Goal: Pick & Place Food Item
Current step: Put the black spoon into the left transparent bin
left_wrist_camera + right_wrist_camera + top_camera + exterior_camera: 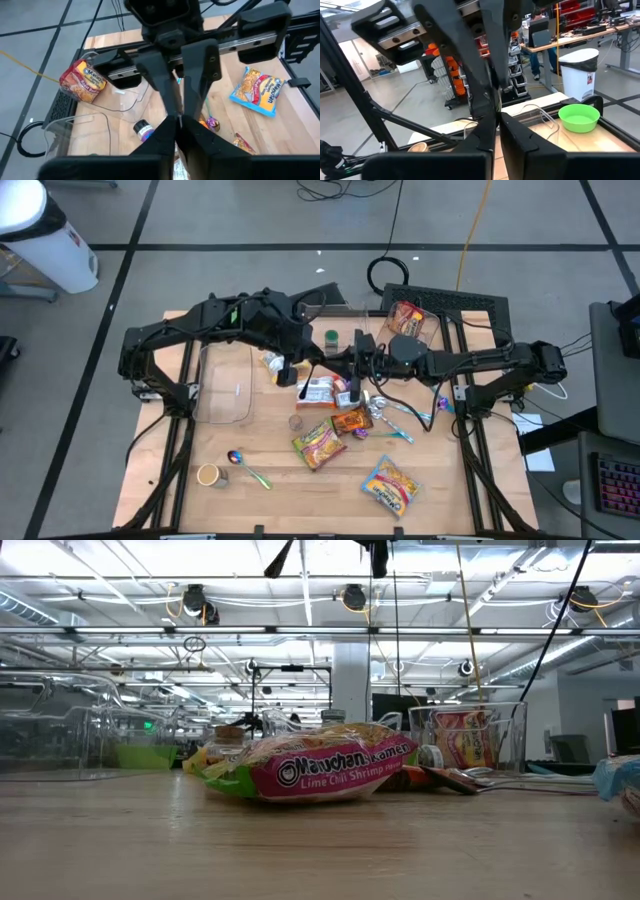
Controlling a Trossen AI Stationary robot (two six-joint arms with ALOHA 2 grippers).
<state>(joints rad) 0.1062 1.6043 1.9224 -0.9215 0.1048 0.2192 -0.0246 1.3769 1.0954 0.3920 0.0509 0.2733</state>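
Note:
Both arms meet above the table's middle, fingertips to fingertips. My left gripper (315, 352) comes from the table's left and my right gripper (360, 366) from its right. Both are shut on one thin thing; what it is I cannot tell. Below them on the wood lie a white and red packet (320, 390), an orange packet (351, 421) and two ramen packs (318, 443) (390, 485). My left gripper pinches the thin thing (178, 121) between its two fingertips, coming from the table's left and slanting down. The thing is clear of the table. My right gripper closes on the same thing between its two fingers, roughly level, from the table's right.
A clear tray (225, 385) lies at the left and a clear container (432, 330) holding a ramen pack at the far right. A green bowl (331, 337) sits behind the grippers. A spoon (246, 467), a small cup (209, 474) and wrapped sweets (385, 412) lie about.

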